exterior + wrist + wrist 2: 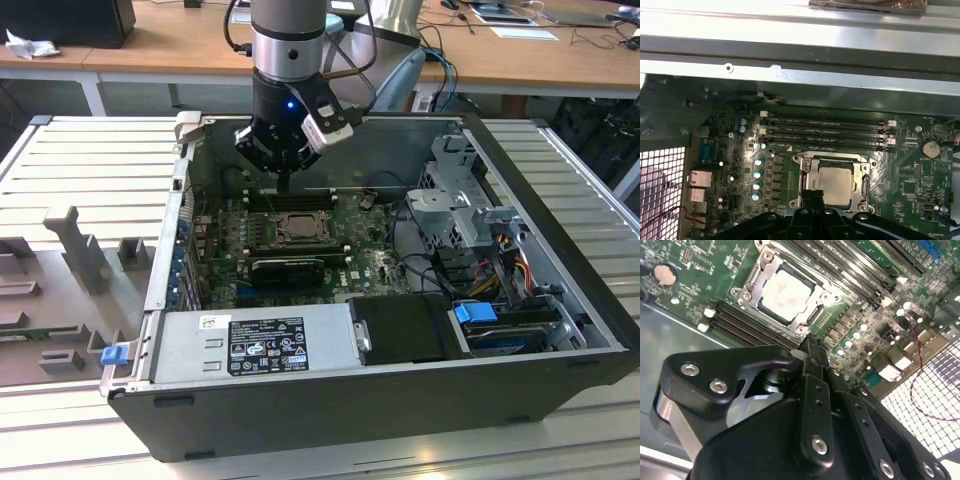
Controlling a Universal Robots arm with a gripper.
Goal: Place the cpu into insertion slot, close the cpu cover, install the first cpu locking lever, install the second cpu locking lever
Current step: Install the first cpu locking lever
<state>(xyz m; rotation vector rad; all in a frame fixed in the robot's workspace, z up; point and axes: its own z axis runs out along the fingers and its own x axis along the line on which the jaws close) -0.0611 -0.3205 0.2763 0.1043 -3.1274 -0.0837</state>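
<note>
Cpu (834, 185) seated in insertion slot (812, 320), cpu cover (756, 284) down over its edges to retain it; gripper (810, 351) hovers just above socket edge, fingers pressed together, empty

Ribbed grey metal bench top (80, 150) runs across the exterior view. Behind it, wooden desks (180, 40) on white legs — papers (520, 30) and cables (440, 50) on the desk at the exterior view's right. Crumpled white paper (28, 46) on the left desk. Even light, no hard shadows.
</note>
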